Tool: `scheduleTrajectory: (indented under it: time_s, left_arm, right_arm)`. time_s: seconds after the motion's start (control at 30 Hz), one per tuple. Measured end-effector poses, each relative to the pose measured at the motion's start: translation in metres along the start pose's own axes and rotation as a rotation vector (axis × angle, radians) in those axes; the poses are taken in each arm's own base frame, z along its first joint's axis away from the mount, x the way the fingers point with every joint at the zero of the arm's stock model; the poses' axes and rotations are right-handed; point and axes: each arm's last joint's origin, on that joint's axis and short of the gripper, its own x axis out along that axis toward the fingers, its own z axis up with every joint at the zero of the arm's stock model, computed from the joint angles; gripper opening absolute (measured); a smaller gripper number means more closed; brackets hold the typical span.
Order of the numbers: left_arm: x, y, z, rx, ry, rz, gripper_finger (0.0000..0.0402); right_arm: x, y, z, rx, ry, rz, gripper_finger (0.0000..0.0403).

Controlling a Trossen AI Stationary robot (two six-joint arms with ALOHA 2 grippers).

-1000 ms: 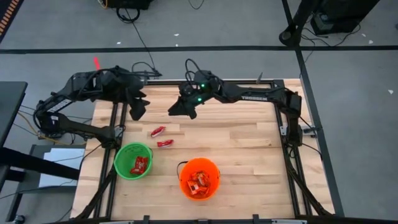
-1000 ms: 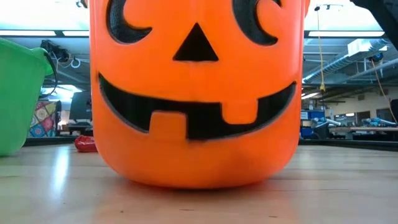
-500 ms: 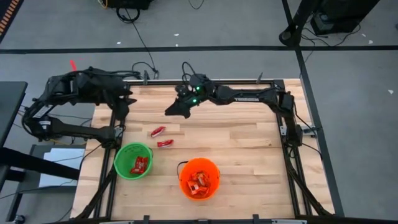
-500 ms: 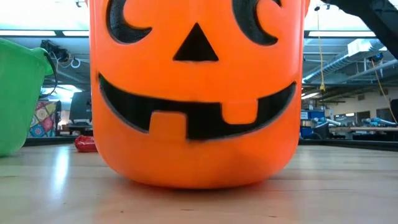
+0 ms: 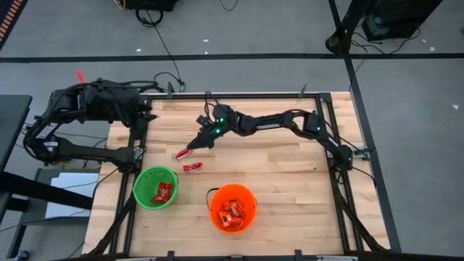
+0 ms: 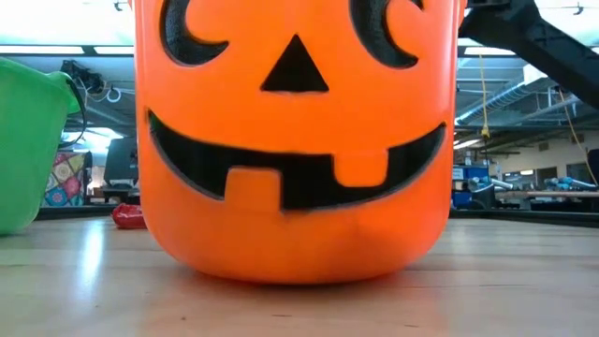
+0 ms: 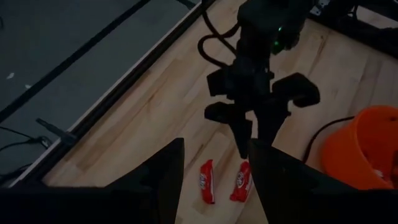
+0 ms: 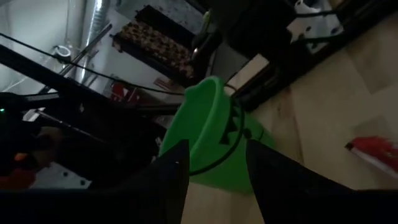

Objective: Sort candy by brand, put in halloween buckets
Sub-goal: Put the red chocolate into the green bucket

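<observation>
Wooden table (image 5: 290, 167), light butcher-block top in a dark frame. Right arm (image 5: 279, 122) stretched across the far side toward the table's left half, reaching down. Left arm (image 5: 87, 109) folded back off the far-left corner, over the table's edge, waiting.

Orange jack-o'-lantern bucket (image 5: 233, 207) at near centre, several orange-wrapped candies (image 5: 232, 212) inside; it fills the low view with its black face. Green bucket (image 5: 155, 187) near the left edge, just left of the orange one and apart from it, holding red-wrapped candy (image 5: 163, 191).

Right gripper (image 5: 191, 148) still well above the table, fingers apart, tips still high above two loose red candies (image 5: 183, 153); the left wrist view shows the tips in line with the nearer piece, not touching it. Second loose red candy (image 5: 192, 167) lies just nearer, beside the first, toward the orange bucket, flat on the wood.

Left gripper (image 7: 214, 168): fingers apart, nothing between them, pointed toward the two red pieces.
</observation>
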Motion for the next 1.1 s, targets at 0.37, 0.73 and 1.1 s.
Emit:
scheduleTrajectory:
  time_s: [0.37,0.73,1.1]
  left_arm:
    - [0.002,-0.001,0.001,-0.003,0.01,-0.006,0.0186]
    - [0.005,-0.002,0.003,-0.028,0.019,-0.004,0.0186]
    - [0.012,-0.004,0.006,-0.05,0.039,-0.001,0.0186]
  right_arm:
    - [0.018,-0.01,-0.018,-0.386,0.003,-0.125,0.017]
    - [0.022,-0.024,-0.037,-0.639,0.093,-0.477,0.017]
    - [0.019,-0.026,-0.035,-0.601,0.114,-0.424,0.017]
